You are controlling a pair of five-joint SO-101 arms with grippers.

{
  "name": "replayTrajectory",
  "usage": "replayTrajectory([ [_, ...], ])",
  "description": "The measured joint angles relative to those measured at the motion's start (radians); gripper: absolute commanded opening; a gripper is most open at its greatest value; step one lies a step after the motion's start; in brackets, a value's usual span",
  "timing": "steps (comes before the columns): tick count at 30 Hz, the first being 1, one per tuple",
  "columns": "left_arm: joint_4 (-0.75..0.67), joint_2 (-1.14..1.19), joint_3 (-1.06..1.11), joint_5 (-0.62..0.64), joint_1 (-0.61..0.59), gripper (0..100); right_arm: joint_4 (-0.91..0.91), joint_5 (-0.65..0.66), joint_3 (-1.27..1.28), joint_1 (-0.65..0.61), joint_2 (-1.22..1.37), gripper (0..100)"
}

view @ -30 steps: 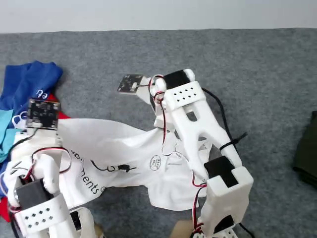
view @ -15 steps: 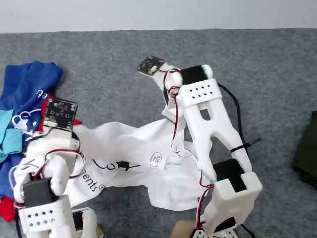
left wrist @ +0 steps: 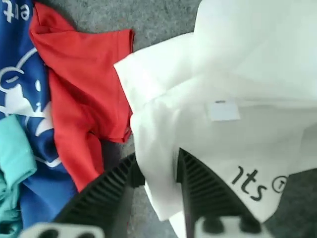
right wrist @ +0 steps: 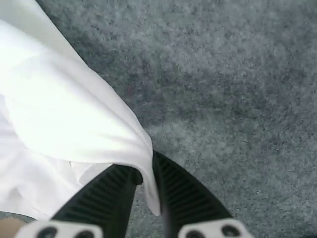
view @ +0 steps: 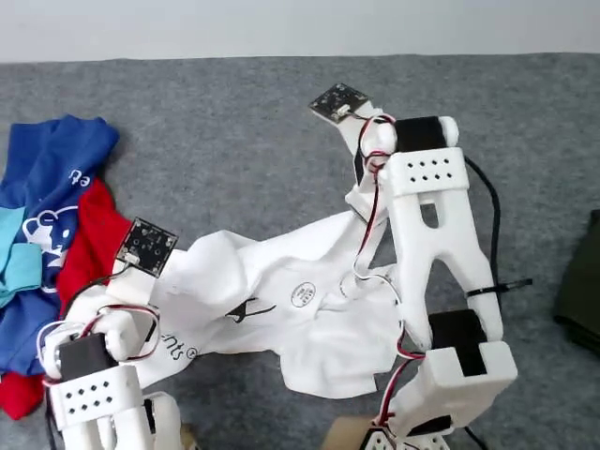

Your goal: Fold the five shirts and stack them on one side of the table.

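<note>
High view: the white shirt [view: 281, 309] lies crumpled across the middle of the grey table [view: 206, 122]. The left arm [view: 89, 398] is bent low over the shirt's near-left edge, and the right arm [view: 431, 272] is stretched forward with its wrist tipped down over the far-right corner. Left wrist view: the left gripper [left wrist: 156, 166] is part open over a fold of the white hem, just beside the piled red shirt [left wrist: 79, 84], blue shirt [left wrist: 22, 52] and teal shirt [left wrist: 15, 158]. Right wrist view: the right gripper [right wrist: 147, 171] pinches an edge of the same white shirt over the table.
</note>
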Motion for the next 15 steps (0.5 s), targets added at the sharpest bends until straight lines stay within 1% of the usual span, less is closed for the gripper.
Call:
replayTrajectory([
  [3, 0.043, 0.0, -0.052, -0.008, 0.0, 25, 0.0, 0.0, 0.0, 0.0, 0.0, 0.8],
  [7, 0.132, 0.0, -0.126, -0.02, -0.006, 26, 0.0, 0.0, 0.0, 0.0, 0.0, 0.8],
  [12, 0.267, 0.0, -0.218, -0.129, -0.006, 26, -0.017, 0.0, 0.0, 0.0, 0.0, 0.8],
  [15, 0.308, 0.0, -0.23, -0.212, -0.006, 26, -0.044, 0.0, 0.0, 0.003, 0.0, 0.8],
])
